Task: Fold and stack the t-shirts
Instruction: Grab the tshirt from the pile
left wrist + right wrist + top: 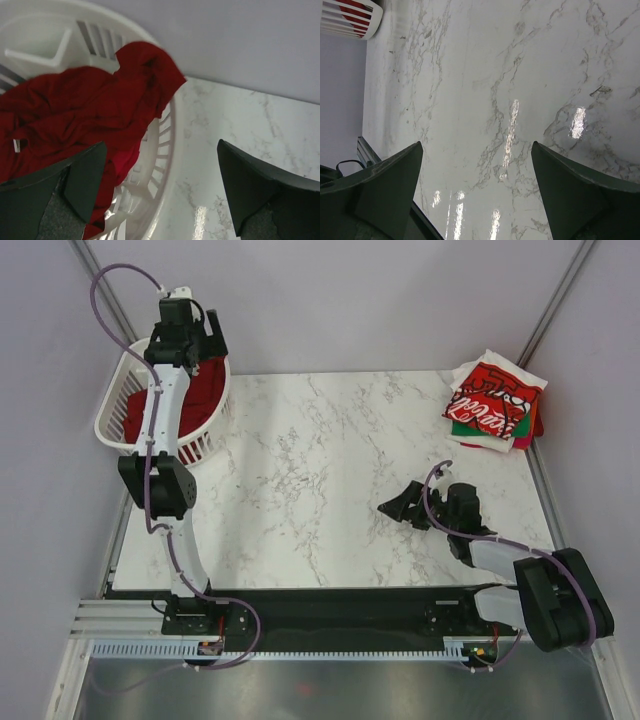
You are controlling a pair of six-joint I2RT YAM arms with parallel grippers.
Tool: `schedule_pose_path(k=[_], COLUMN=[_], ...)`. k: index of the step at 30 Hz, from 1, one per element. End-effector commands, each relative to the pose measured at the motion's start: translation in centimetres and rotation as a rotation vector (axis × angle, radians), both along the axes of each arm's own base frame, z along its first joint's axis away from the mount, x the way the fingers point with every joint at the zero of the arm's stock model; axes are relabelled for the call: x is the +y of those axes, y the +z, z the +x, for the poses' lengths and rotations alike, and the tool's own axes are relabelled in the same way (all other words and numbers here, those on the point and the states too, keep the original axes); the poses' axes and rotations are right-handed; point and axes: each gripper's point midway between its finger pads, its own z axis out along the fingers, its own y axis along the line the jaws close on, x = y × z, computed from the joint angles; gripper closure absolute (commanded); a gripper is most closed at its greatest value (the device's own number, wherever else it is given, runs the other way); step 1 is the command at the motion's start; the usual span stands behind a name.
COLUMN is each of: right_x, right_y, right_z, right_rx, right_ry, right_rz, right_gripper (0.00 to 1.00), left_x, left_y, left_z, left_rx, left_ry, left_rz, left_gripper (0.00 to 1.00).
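Two grippers stand with jaws spread wide, holding nothing. The left gripper [160,150] hangs over the basket [30,30] at the table's [320,460] far left corner. A crumpled dark red tee [90,110] lies inside, one fold reaching the rim. The right gripper [477,147] sits low over the marble, near right. Folded tees [495,400], Coca-Cola one on top, are stacked at the far right corner.

1. White marble-look surface [330,490], grey veins, glossy.
2. Plain pale lilac-grey walls [350,300] on three sides.
3. Slanted metal posts [557,300] at the back corners.
4. Aluminium rail [330,648] along the near edge, with a grey metal panel [330,690] below it.
5. Bright glare spots [512,112] on the surface.
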Motion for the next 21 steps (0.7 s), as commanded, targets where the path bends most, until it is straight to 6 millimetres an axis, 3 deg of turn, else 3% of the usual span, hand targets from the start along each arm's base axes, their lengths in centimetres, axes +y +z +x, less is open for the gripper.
schedule_pose_path(k=[1,6,13,14,21], right_x=[0.7,1.0,0.9,1.0,1.1], right_y=[1.4,0.3,0.2,0.1,-0.2], right_z=[1.1,1.4,1.4,1.5,1.7], right_rx=[-0.051,0.004,0.005,0.011,0.027], right_ry=[0.037,0.049,0.049,0.050,0.054], right_rz=[0.010,0.003,0.004,0.003,0.003], right_gripper=[0.02,0.02,0.02,0.02,0.02], left_x=[3.5,5.8,4.6,4.6,5.5], left_y=[-0.4,-4.6,-9.2,-10.6,-15.3], left_z=[-0.1,1.8,5.3,6.1,8.6], left_rx=[0.021,0.067,0.065,0.068,0.066], left_ry=[0.062,0.018,-0.118,-0.124,-0.067], left_rz=[-0.128,-0.233,-0.271,-0.280,-0.350], left_gripper=[0.00,0.00,0.00,0.00,0.00])
